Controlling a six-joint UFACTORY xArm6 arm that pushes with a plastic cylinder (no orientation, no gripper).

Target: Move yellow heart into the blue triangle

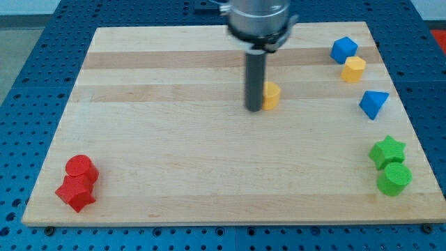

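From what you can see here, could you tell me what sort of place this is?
Probably a robotics lab bench: a wooden board on a blue perforated table, small coloured blocks such as the yellow heart, and my tip.

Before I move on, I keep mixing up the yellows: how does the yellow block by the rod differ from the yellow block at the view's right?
The yellow heart sits mid-board, partly hidden behind the rod, with my tip just to its left; the yellow block is in full view. The yellow heart stands apart from other blocks; the yellow block sits close below the blue cube, above the blue triangle. Both share the same yellow.
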